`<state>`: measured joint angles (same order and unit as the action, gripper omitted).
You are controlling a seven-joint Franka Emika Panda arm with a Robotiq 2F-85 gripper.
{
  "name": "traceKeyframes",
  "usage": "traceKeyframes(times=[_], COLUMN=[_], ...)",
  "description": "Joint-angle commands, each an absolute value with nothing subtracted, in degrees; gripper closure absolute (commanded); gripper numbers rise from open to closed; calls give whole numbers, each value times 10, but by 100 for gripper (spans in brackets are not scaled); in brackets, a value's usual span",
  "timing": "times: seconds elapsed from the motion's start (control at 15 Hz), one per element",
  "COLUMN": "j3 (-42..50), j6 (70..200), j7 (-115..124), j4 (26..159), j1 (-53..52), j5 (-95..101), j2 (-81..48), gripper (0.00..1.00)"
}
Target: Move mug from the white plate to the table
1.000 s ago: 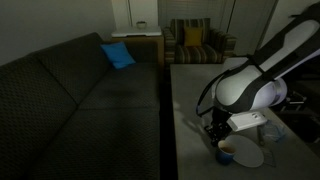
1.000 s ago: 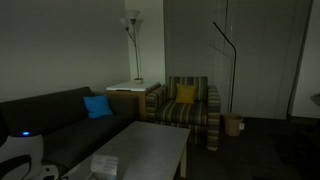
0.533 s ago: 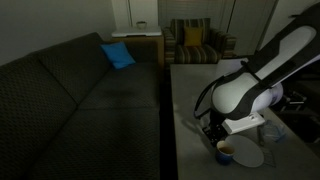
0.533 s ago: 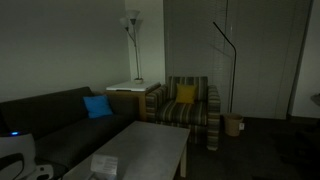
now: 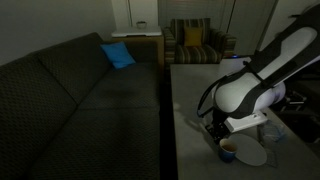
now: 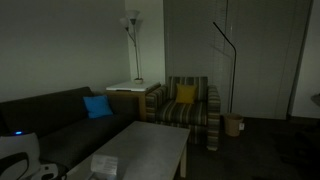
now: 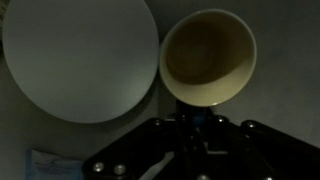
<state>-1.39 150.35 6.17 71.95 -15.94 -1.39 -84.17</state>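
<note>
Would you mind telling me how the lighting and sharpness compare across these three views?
Wrist view: dim and soft; the white plate reads grey, the inside of the mug is the warmest patch, and the end effector is a near-black silhouette. Both exterior views: underexposed, low in detail; the sofa goes very dark, and in an exterior view the white arm stands out.

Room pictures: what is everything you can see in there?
Table: one, grey, beside the sofa.
Sofa: one, dark, along the wall.
Armchair: one, striped, past the table's far end.
Cushions: two, blue on the sofa, yellow on the armchair.
Lamps: two, white and dark, by the back wall.
Plate: one, white, on the table.
Mug: one, blue, at the plate's edge.
Robot arm: one, white and black, over the table.
Gripper: one, black, beside the mug.
</note>
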Motion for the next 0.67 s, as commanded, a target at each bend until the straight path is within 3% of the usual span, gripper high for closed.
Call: traceKeyframes(times=[0.0,0.47,0.6], j3=[-7,-10,-6], j6=[1521,1525,1524], j7=[78,66,64], j4=[732,711,704], j1=[-163,-160,-168], j5=[-5,-1,8], j2=[-843,-844,-844], gripper=[55,5,0])
